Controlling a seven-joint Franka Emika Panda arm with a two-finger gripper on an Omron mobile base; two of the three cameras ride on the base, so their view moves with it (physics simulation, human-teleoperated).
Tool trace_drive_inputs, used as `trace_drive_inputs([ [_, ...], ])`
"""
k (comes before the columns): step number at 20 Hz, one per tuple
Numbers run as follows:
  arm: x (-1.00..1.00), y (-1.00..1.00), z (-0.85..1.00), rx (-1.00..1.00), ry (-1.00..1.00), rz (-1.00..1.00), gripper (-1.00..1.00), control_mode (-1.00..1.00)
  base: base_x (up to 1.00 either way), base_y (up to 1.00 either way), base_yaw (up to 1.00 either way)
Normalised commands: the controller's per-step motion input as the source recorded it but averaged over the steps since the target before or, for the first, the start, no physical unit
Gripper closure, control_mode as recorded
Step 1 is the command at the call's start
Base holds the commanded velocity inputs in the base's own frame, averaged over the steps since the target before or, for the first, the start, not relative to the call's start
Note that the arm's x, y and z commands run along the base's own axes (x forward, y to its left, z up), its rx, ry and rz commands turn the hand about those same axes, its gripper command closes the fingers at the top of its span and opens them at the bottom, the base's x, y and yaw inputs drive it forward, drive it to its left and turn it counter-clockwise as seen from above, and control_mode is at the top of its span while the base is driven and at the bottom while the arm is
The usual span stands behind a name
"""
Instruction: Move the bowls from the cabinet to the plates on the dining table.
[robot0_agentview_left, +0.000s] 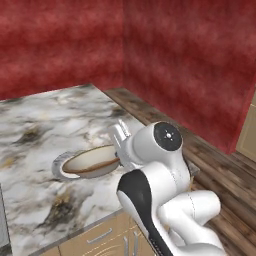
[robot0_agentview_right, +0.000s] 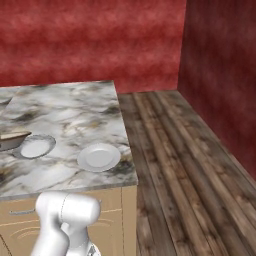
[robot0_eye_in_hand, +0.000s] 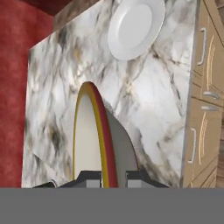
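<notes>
My gripper (robot0_agentview_left: 120, 151) is shut on the rim of a tan bowl (robot0_agentview_left: 92, 161) with a cream inside. I hold it tilted just above the dining table (robot0_agentview_left: 35, 120), over one pale plate (robot0_agentview_left: 58, 163). In the hand view the bowl (robot0_eye_in_hand: 94, 135) stands edge-on between my gripper's (robot0_eye_in_hand: 114, 178) fingertips, and a bare plate (robot0_eye_in_hand: 135, 26) lies further along the marble. From the right base view the bowl (robot0_agentview_right: 11, 140) sits at the left edge beside the near plate (robot0_agentview_right: 36, 146), with the second plate (robot0_agentview_right: 99, 157) close to the table's corner. The cabinet is in view.
Tan drawer fronts (robot0_eye_in_hand: 203, 109) with silver handles run below the table's front edge. A dark wooden floor (robot0_agentview_right: 185, 165) lies to the right of the table. Red walls (robot0_agentview_left: 190, 60) close the room behind and on the right.
</notes>
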Motion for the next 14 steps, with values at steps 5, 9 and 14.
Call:
trace_drive_inputs([
  [5,0.17,-0.01,-0.22,0.00,-0.04,0.23,1.00,-1.00,0.00,0.00,0.00],
  [9,0.24,-0.05,-0.12,0.01,-0.02,0.21,1.00,-1.00,0.00,0.00,0.00],
  [14,0.34,-0.08,-0.09,0.01,-0.03,0.17,1.00,-1.00,0.00,0.00,0.00],
])
